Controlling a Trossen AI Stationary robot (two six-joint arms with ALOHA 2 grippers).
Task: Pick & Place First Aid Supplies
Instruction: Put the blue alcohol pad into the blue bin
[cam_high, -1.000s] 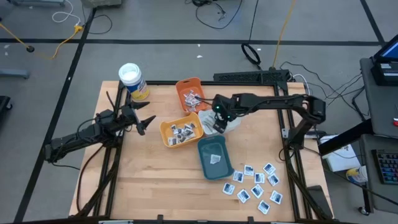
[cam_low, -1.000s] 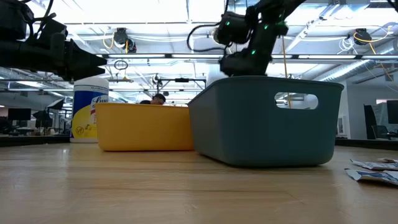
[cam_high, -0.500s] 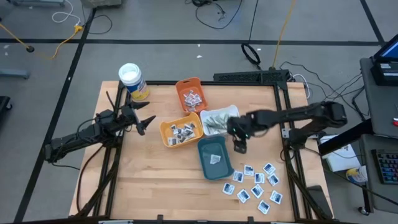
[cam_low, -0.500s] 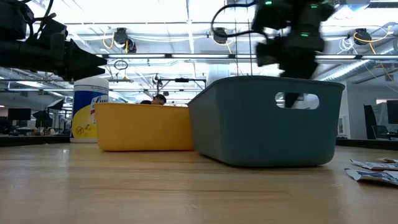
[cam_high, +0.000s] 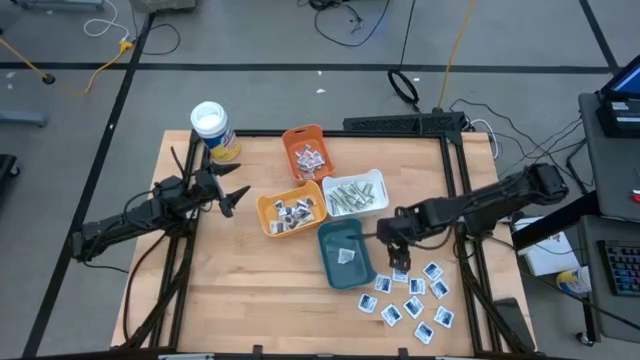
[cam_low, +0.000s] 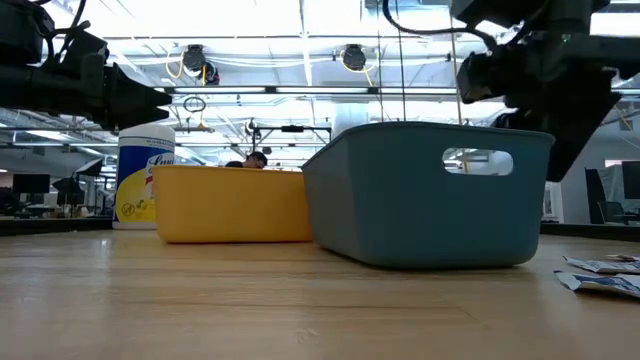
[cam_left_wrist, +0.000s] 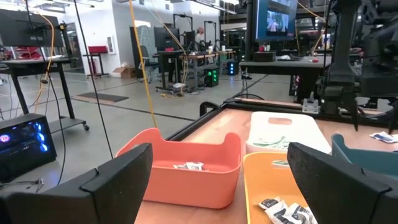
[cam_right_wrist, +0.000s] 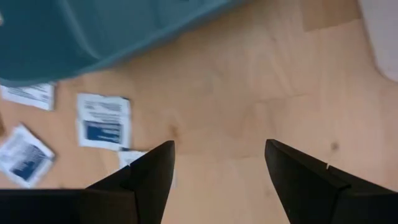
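We found the right tool (cam_high: 400, 262) empty, its fingers spread, hanging over bare surface (cam_high: 250, 290) just beside the teal tray (cam_high: 345, 254) and at the near edge of the loose white sachets (cam_high: 412, 296). A second before, it had been over by the white tray (cam_high: 354, 193); half a second before, it was midway between that tray and the sachets. So it had swung clear across and come down toward the pile. In its own wrist view the fingers framed wood, with one blue-printed sachet (cam_right_wrist: 103, 121) just to one side and the teal tray's wall (cam_right_wrist: 112, 31) beyond.

We judged that a drop-off had been finished and a fresh pick was starting. The tool was not yet touching any sachet and needed to shift a little further over the pile.

Supplies lay sorted: narrow grey-green strips in the white tray, dark-printed packets in the yellow tray (cam_high: 290, 212), more in the orange tray (cam_high: 305, 152), one sachet in the teal tray.

The left tool (cam_high: 232, 196) had not moved, fingers spread wide, waiting beside the yellow tray near the canister (cam_high: 214, 130).
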